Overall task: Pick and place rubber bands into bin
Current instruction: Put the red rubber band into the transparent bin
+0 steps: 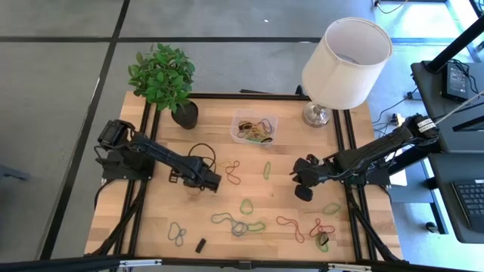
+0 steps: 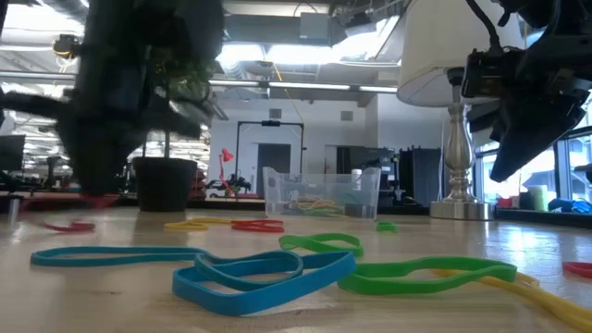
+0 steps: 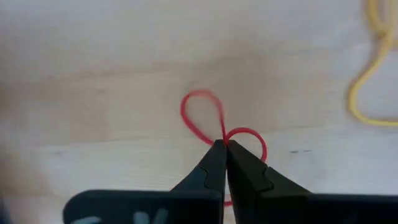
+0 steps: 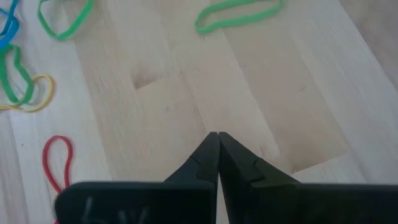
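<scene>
At upper left of the high view, a leafy plant in a black pot (image 1: 184, 113) by the table's (image 1: 166, 211) upper left corner. Below and right of it, the left gripper (image 1: 214, 180) down at left centre, fingers pinched on a red rubber band (image 3: 205, 115) at the crossing of its two loops — seen plainly in the left wrist view, with a yellow band (image 3: 367, 93) lying apart toward the frame's right edge. At upper centre, the clear bin (image 1: 254, 128) already holding a tangle of bands. Across the lower half, loose rubber bands (image 1: 240, 224) scattered in green, blue, red and yellow, plus a small black block (image 1: 201, 245) near the bottom edge. Right of centre, the right gripper (image 1: 304, 180) hanging over bare wood, fingers clenched on nothing — green bands (image 4: 239, 15) well ahead of its tips. At upper right, a white-shaded lamp (image 1: 344, 57) on a chrome base.
</scene>
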Controlling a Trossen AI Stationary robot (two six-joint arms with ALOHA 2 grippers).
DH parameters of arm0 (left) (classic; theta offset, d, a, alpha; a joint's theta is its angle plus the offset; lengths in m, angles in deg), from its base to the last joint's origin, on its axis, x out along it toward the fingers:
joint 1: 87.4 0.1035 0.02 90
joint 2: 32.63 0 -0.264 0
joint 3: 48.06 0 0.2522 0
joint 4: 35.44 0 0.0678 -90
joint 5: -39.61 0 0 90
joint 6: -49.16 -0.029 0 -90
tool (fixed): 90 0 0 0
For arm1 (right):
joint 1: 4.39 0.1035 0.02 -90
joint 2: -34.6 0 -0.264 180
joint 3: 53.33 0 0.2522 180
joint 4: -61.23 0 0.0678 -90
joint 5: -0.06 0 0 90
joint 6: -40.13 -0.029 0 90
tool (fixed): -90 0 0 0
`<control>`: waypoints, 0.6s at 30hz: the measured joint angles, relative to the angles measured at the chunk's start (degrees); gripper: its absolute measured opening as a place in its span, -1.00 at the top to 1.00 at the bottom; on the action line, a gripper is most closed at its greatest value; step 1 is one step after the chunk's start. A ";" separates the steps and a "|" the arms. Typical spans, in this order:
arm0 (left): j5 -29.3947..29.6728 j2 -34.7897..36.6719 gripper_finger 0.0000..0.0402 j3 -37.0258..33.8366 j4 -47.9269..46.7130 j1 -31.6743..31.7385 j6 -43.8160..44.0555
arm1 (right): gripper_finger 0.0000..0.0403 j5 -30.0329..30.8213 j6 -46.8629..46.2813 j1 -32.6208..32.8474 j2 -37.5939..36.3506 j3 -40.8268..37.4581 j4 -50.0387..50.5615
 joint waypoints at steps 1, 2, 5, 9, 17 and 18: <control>0.52 0.05 0.99 1.59 -0.82 0.04 -0.92 | 0.94 0.00 0.07 0.00 0.00 0.00 -0.05; 1.31 0.06 0.99 3.23 -1.89 0.06 -1.72 | 0.94 0.01 0.30 -0.02 0.02 0.00 -0.20; 4.87 0.18 0.99 8.74 -6.31 0.06 -4.70 | 0.94 0.00 1.03 0.00 0.02 0.00 -0.31; 10.03 0.23 0.99 15.94 -10.51 1.25 -12.36 | 0.94 0.02 1.01 -0.02 0.02 0.00 -0.31; 19.23 0.32 0.99 29.05 -10.95 9.96 -38.37 | 0.94 0.41 -1.14 -1.01 0.02 0.00 -0.31; 19.70 0.32 0.99 30.39 -9.80 11.44 -42.27 | 0.94 0.53 -2.08 -1.21 0.02 0.00 -0.31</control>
